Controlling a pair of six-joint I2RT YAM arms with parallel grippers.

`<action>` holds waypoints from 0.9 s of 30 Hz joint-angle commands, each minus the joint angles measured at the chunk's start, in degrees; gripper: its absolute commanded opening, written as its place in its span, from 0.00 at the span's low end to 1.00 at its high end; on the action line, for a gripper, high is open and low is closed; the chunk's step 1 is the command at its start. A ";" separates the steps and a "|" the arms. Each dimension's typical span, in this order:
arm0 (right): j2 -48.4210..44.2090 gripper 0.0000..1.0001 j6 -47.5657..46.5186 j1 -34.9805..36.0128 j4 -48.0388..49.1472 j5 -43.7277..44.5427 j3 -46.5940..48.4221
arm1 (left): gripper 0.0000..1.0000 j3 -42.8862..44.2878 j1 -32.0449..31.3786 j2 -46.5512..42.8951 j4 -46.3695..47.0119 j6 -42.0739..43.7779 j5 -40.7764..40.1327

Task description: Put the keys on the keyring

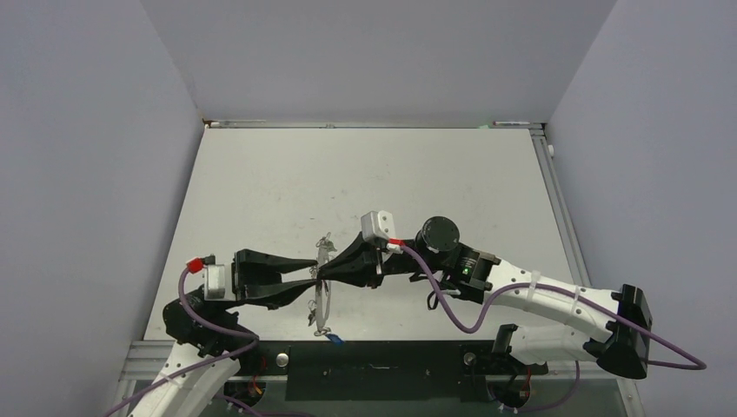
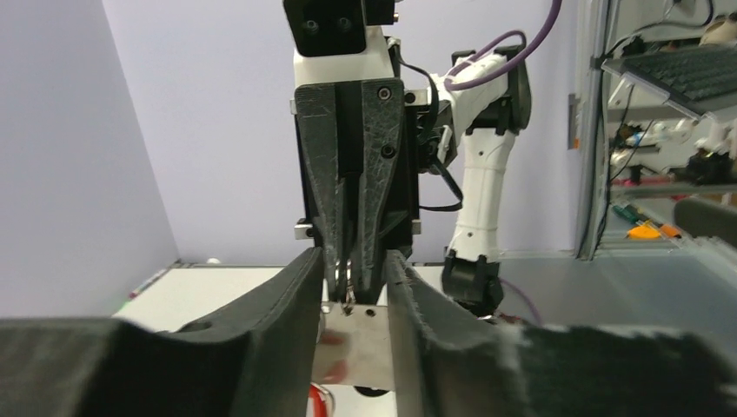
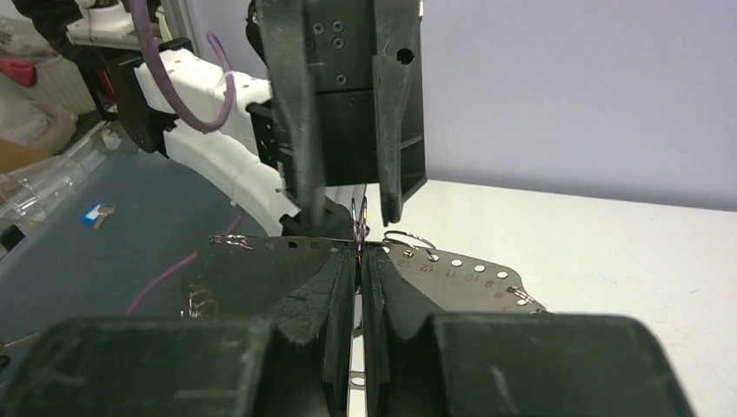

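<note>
The keyring (image 1: 327, 306) stands on edge between both grippers as a thin grey metal piece (image 3: 469, 274) with a row of small numbered holes. Small split rings (image 3: 408, 240) hang from some holes. My right gripper (image 3: 358, 252) is shut, pinching a small split ring (image 2: 346, 278) at the keyring's top edge. My left gripper (image 2: 352, 258) faces it from the other side, its jaws a little apart, with the keyring's face (image 2: 356, 347) showing in the gap. I cannot tell whether its fingers touch the keyring. A blue-tagged key (image 1: 335, 339) lies near the front edge, and a red tag (image 2: 320, 401) shows below the keyring.
The white table (image 1: 365, 174) is walled by pale panels on the left, back and right. A black strip (image 1: 374, 360) with the arm bases runs along the near edge. The right arm's purple cable (image 1: 452, 308) loops beside its wrist.
</note>
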 commanded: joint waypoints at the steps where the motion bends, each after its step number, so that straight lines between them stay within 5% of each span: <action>1: -1.53 0.05 -5.26 -0.22 -9.14 1.18 5.86 | 0.41 2.65 0.37 -2.68 -6.40 5.45 0.36; 4: -2.42 0.05 -10.38 -0.20 -20.34 2.36 9.30 | 0.56 3.92 0.29 -4.35 -12.88 9.69 -0.34; 8: -1.40 0.05 -14.07 -0.07 -34.73 4.69 14.92 | 0.64 6.18 0.22 -4.60 -19.19 14.18 0.35; 16: 0.99 0.05 -18.02 0.61 -52.68 9.29 21.39 | 0.59 11.40 -1.99 -4.04 -39.26 29.62 3.70; 27: 6.03 0.05 -20.04 2.70 -64.41 12.30 28.07 | 0.45 14.35 -4.82 4.39 -41.88 28.27 9.69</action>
